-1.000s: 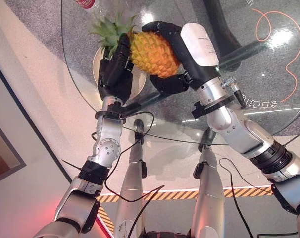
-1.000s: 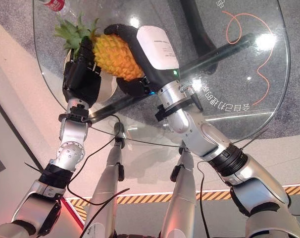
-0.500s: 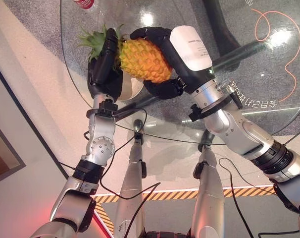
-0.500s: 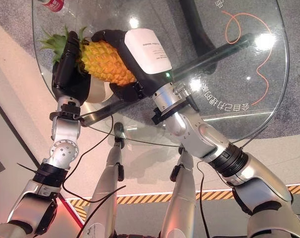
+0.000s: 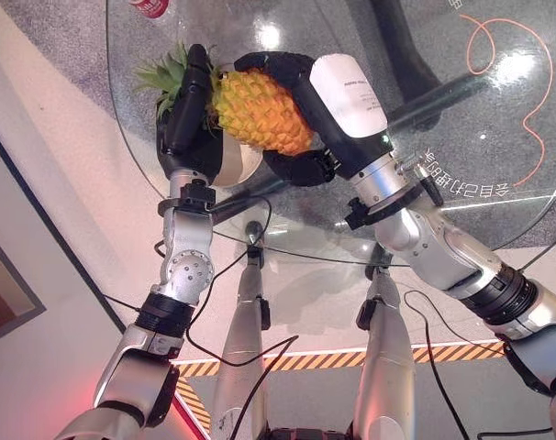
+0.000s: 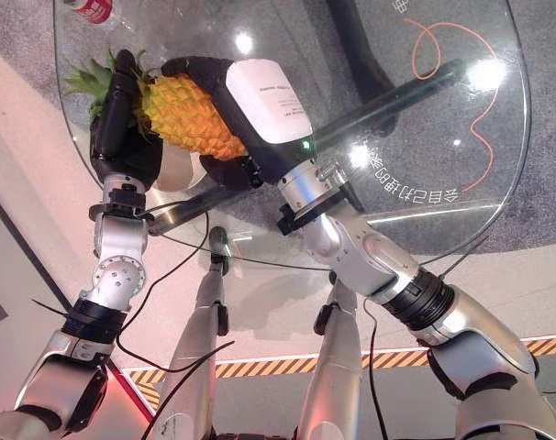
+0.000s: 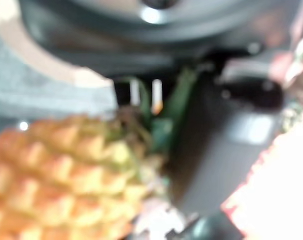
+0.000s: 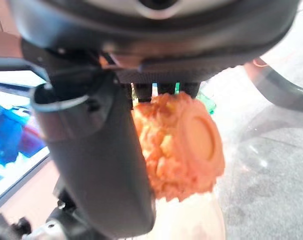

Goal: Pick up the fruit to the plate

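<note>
A yellow-orange pineapple [image 5: 260, 108] with a green crown [image 5: 163, 73] hangs tilted just above a pale plate [image 5: 239, 167] at the near left of the round glass table [image 5: 461, 238]. My right hand [image 5: 301, 119], with its white cover, is curled round the fruit's body, fingers over the top and thumb beneath. My left hand [image 5: 188, 115] is closed round the base of the crown. The right wrist view has the pineapple's cut base [image 8: 191, 142] beside the thumb [image 8: 101, 165]. The left wrist view looks at its scaly skin [image 7: 56, 175].
A clear bottle with a red label [image 5: 150, 6] stands at the table's far left edge. Under the glass run a dark crossbar [image 5: 443, 92] and a table leg, and an orange line is printed on the glass tabletop. The right half of the tabletop is otherwise bare glass.
Both hands have lifted the pineapple a little. The right hand's hold has not changed.
</note>
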`<state>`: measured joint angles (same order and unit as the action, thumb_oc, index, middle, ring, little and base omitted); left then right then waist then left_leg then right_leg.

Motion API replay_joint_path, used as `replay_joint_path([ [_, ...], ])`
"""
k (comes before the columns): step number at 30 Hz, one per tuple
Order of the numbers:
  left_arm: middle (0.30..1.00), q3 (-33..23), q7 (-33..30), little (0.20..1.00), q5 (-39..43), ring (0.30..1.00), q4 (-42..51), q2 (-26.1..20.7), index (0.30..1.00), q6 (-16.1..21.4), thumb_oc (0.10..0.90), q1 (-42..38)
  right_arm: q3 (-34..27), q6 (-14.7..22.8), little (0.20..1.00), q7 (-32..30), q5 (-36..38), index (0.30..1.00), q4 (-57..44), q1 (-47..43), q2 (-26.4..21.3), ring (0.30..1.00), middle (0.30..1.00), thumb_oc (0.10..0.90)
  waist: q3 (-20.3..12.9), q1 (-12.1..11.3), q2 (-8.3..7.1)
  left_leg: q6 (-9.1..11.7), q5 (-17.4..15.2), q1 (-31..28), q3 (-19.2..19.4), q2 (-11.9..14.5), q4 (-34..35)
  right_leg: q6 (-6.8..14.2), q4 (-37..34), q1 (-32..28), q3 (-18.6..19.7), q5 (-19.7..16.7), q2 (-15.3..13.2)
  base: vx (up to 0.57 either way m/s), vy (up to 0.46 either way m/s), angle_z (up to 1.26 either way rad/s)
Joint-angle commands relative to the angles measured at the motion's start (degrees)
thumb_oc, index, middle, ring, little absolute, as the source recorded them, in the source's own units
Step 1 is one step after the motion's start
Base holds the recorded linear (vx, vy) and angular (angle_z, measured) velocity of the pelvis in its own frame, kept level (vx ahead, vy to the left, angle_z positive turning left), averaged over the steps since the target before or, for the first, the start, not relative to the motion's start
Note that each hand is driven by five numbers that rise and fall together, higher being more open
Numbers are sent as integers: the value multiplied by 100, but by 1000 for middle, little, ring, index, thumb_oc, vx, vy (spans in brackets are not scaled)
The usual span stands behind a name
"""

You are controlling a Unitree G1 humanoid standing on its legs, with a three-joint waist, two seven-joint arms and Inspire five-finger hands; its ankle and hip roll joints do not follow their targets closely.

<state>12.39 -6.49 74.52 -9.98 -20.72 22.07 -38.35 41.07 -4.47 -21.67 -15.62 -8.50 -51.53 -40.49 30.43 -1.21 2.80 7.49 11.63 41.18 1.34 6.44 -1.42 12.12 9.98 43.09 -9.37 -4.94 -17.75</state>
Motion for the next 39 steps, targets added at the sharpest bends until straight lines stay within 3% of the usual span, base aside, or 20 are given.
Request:
replay_joint_path([
  [1, 300, 358, 408, 200, -436, 300, 1130, 133, 300, 208, 100, -589, -349, 386, 900, -519, 18, 900, -797, -789, 172, 900, 900, 800, -64, -135, -99, -20, -211, -78, 106, -13, -188, 66, -268, -147, -348, -539, 36, 0, 0, 0],
  [15, 300, 195, 167, 200, -655, 300, 1110, 265, 300, 450, 100, -521, -662, 269, 900, -883, 89, 900, -714, -526, 375, 900, 900, 800, -64, -119, -80, -22, -206, -124, 133, 1, -133, 57, -270, -161, -325, -523, 40, 0, 0, 0],
  [23, 300, 26, -677, 200, -1376, 300, 1070, 278, 300, 804, 100, -472, -757, 270, 900, -886, 71, 900, -687, -463, 443, 900, 900, 800, -64, -144, -89, -16, -239, -178, 122, 10, -125, 58, -236, -200, -330, -467, 54, 0, 0, 0],
  [39, 300, -272, -2017, 200, -2264, 300, 1096, 427, 300, 1129, 100, -551, -791, 235, 900, -835, -3, 900, -587, -552, 583, 900, 900, 800, -64, -200, -112, 0, -140, -152, 109, 6, -23, 49, -276, -205, -392, -499, 47, 0, 0, 0],
])
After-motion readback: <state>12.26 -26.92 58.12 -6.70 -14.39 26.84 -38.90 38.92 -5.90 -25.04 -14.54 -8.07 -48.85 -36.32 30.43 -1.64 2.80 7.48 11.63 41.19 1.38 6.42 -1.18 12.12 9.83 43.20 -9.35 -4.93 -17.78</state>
